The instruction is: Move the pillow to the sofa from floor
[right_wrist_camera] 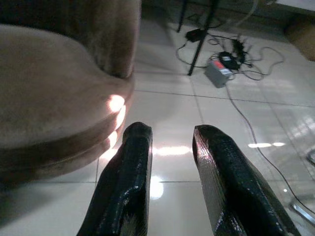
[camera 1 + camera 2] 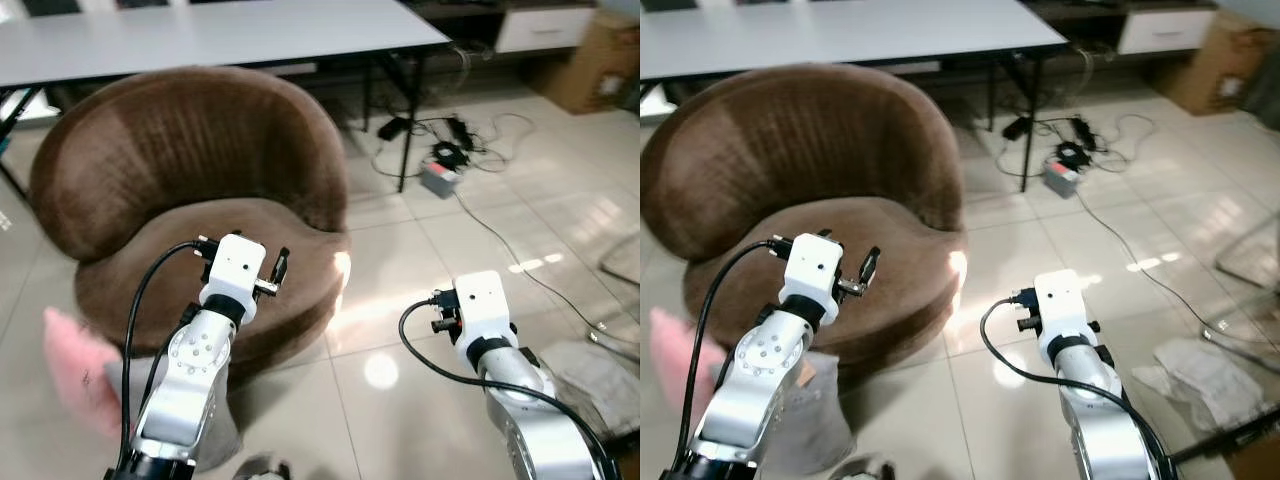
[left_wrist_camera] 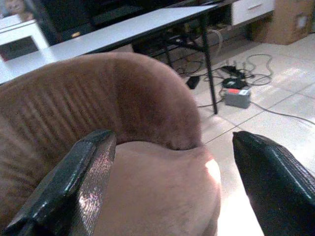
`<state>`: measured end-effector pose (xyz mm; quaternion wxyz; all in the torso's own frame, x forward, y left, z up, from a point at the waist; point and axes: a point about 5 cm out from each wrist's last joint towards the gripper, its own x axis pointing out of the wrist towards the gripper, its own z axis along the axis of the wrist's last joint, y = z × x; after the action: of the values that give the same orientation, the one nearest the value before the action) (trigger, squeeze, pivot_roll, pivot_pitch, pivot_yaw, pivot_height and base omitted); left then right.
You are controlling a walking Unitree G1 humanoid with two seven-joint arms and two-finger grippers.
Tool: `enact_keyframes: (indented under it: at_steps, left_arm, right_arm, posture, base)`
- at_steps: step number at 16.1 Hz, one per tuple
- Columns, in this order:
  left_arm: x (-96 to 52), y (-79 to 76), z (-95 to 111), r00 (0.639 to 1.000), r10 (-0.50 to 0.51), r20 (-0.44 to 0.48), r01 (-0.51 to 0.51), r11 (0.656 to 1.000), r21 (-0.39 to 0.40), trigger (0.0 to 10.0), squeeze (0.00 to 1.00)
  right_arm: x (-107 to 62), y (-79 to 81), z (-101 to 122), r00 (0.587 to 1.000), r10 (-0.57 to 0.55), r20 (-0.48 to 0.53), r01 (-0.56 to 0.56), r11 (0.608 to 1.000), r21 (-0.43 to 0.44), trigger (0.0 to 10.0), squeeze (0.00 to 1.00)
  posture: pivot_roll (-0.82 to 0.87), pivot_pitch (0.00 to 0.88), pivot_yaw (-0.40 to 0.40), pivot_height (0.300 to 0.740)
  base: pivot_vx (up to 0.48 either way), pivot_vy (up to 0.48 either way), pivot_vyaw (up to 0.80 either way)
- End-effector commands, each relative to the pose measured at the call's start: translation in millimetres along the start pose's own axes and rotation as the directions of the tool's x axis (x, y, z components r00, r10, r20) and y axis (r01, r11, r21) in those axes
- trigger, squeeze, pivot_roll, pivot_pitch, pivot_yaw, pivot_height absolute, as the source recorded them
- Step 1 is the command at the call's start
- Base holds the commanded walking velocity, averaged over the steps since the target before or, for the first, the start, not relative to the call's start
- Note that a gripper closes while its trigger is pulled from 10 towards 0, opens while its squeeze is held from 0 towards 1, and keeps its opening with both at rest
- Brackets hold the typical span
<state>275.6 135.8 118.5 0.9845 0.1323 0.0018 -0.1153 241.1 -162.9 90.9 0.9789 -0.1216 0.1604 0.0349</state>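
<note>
A pink fluffy pillow (image 2: 72,368) lies on the tiled floor at the left foot of the round brown sofa (image 2: 190,170). A grey cushion (image 2: 805,420) lies on the floor beneath my left arm. My left gripper (image 3: 172,182) is raised in front of the sofa's seat, wide open, with nothing between its fingers (image 3: 74,191). Lower on the right, my right gripper (image 1: 172,142) hovers over bare tiles beside the sofa. Its fingers (image 1: 128,187) stand a narrow gap apart and hold nothing. The pillow is partly hidden behind my left arm.
A white table (image 2: 220,35) on black legs stands behind the sofa. Cables and a power box (image 2: 440,175) lie on the floor under its right end. A cardboard box (image 2: 600,60) sits far right. Crumpled white cloth (image 2: 1205,370) and a metal frame lie at the right.
</note>
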Motion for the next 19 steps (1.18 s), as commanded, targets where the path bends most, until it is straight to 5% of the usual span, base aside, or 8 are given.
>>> enact_keyframes:
  at_steps: [1, 5, 19]
  left_arm:
    - [-1.4, 5.9, 2, 1.000, 0.023, 0.004, -0.023, 1.000, 0.018, 10.0, 0.00]
    - [-1.6, 6.8, 2, 0.999, 0.037, 0.007, -0.037, 0.999, 0.014, 10.0, 0.00]
    - [-7.4, 11.5, 10, 0.994, 0.073, 0.083, -0.066, 0.994, -0.082, 10.0, 0.00]
  right_arm:
    - [0.1, 2.3, 2, 1.000, 0.010, 0.009, -0.010, 1.000, 0.001, 10.0, 0.00]
    - [1.1, 2.1, 3, 1.000, 0.015, 0.020, -0.014, 1.000, -0.009, 10.0, 0.00]
    - [5.5, 12.0, 13, 0.991, 0.099, 0.085, -0.095, 0.994, -0.053, 10.0, 0.00]
  posture:
    - [-0.06, 0.044, -0.001, 0.740]
    - [-0.06, 0.046, -0.002, 0.740]
    - [-0.05, 0.023, -0.022, 0.740]
  base:
    - [0.000, -0.480, 0.80]
    - [0.000, -0.480, 0.80]
    - [0.087, 0.000, 0.80]
